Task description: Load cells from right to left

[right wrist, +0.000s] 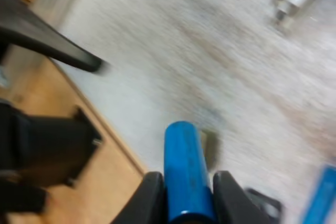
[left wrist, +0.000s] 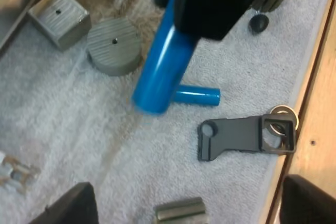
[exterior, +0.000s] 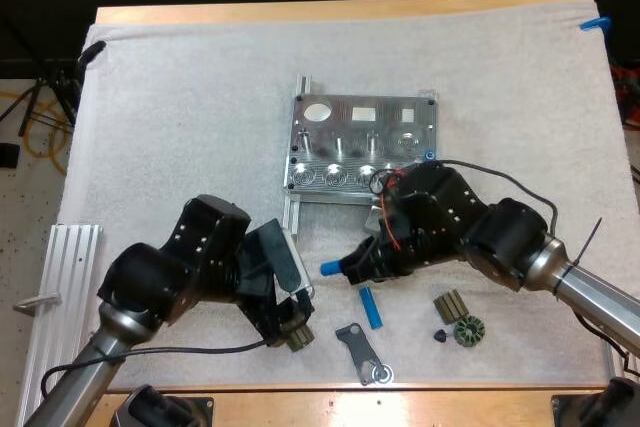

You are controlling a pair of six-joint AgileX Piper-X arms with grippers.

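The metal fixture point(exterior: 360, 142) lies mid-mat. My right gripper point(exterior: 347, 266) is shut on a bright blue cylinder point(exterior: 329, 268) point(right wrist: 186, 171), held over the mat in front of the fixture; both fingers point(right wrist: 151, 199) press its sides. A second blue cylinder point(exterior: 371, 307) point(left wrist: 197, 96) lies on the mat just below it. My left gripper point(exterior: 290, 325) hovers open over a small olive part point(left wrist: 180, 211), fingers point(left wrist: 68, 208) wide apart. The held cylinder point(left wrist: 163, 61) hangs near a dark flat bracket point(left wrist: 245, 135) point(exterior: 362, 352).
Dark green ribbed parts point(exterior: 450, 304) and a gear point(exterior: 468, 330) with a small black knob point(exterior: 441, 335) lie at the front right. A grey block point(left wrist: 59, 17) and round disc point(left wrist: 114, 45) sit nearby. An aluminium rail point(exterior: 60, 297) lies at the left edge.
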